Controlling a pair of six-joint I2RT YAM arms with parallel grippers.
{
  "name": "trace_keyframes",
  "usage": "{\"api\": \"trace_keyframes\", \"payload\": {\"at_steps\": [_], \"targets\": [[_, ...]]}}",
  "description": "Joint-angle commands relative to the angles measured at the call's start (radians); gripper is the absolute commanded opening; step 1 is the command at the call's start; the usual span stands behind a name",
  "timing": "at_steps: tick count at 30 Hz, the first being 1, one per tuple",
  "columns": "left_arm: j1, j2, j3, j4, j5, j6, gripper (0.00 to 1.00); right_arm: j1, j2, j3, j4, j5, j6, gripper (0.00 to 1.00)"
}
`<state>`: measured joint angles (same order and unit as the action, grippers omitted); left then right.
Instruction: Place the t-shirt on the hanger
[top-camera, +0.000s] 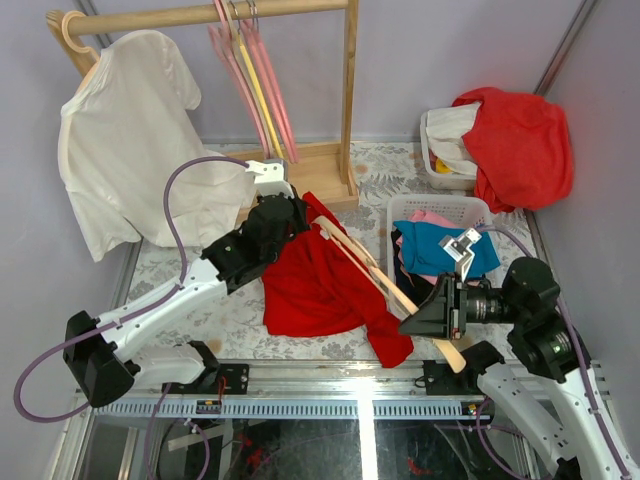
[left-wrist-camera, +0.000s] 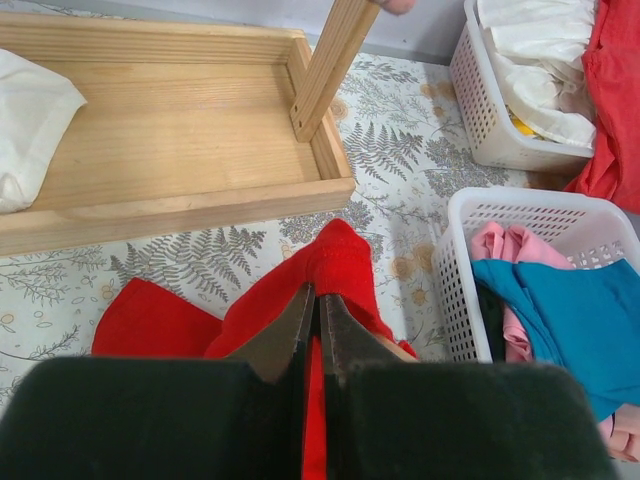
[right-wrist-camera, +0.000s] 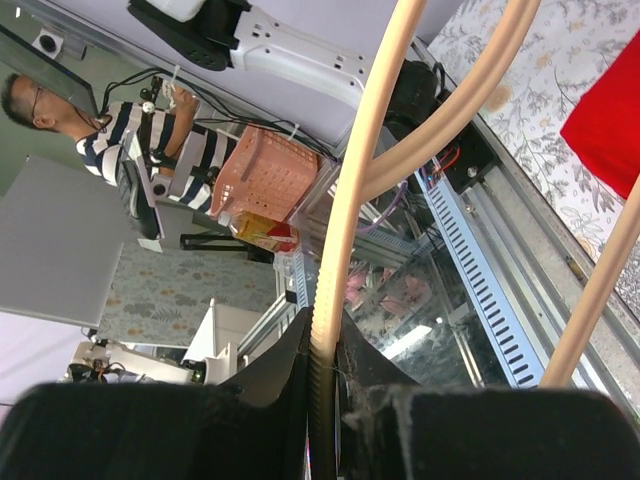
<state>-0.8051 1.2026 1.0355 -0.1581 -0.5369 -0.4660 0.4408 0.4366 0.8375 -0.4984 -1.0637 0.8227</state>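
The bright red t-shirt (top-camera: 320, 285) lies crumpled on the table's middle. The pale wooden hanger (top-camera: 385, 280) runs diagonally through it, from near the rack base down to the front right. My left gripper (top-camera: 292, 215) is shut on a fold at the t-shirt's upper edge; in the left wrist view the jaws (left-wrist-camera: 318, 302) pinch the red cloth (left-wrist-camera: 340, 262). My right gripper (top-camera: 418, 322) is shut on the hanger near its lower end; in the right wrist view the fingers (right-wrist-camera: 322, 345) clamp one thin hanger bar (right-wrist-camera: 372, 140). A corner of the t-shirt (right-wrist-camera: 610, 120) shows there.
A wooden rack (top-camera: 330, 170) stands at the back with a white t-shirt (top-camera: 125, 150) and pink and yellow hangers (top-camera: 255, 85). A white basket (top-camera: 440, 212) of blue and pink clothes sits right of the t-shirt. A second basket with a red-orange garment (top-camera: 520, 140) is at the back right.
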Motion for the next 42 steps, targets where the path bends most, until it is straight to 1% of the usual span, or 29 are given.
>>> {"api": "trace_keyframes", "payload": {"at_steps": [1,4,9,15,17,21,25,31,37,40,42], "targets": [[0.005,-0.028,0.013,0.020,0.007,0.007,0.00,0.008,-0.013,-0.062,0.029,-0.057,0.076,0.00],[0.007,-0.020,0.026,0.015,0.010,0.010,0.00,0.008,-0.037,-0.115,0.079,-0.058,0.114,0.00],[0.006,-0.013,0.046,0.014,0.027,0.008,0.00,0.007,-0.059,-0.184,0.116,-0.070,0.142,0.00],[0.005,-0.019,0.060,0.001,0.060,-0.005,0.00,0.008,-0.056,-0.230,0.177,-0.037,0.167,0.00],[0.006,-0.025,0.063,-0.009,0.079,-0.011,0.00,0.008,-0.029,-0.214,0.191,0.010,0.154,0.00],[0.001,-0.034,0.084,-0.052,0.119,-0.017,0.00,0.008,0.025,-0.134,0.191,0.117,0.078,0.00],[-0.012,-0.049,0.105,-0.093,0.129,-0.017,0.00,0.009,0.064,-0.069,0.225,0.142,0.053,0.00],[-0.029,-0.062,0.115,-0.113,0.102,-0.012,0.01,0.008,0.057,-0.058,0.371,0.097,0.136,0.00],[-0.028,-0.033,0.149,-0.127,0.094,0.001,0.02,0.007,0.028,-0.016,0.413,0.039,0.163,0.00],[-0.028,-0.027,0.174,-0.140,0.081,0.011,0.02,0.008,0.021,-0.027,0.469,0.003,0.205,0.00],[-0.028,-0.023,0.191,-0.154,0.075,0.024,0.02,0.007,0.018,-0.023,0.465,-0.011,0.205,0.00]]}}
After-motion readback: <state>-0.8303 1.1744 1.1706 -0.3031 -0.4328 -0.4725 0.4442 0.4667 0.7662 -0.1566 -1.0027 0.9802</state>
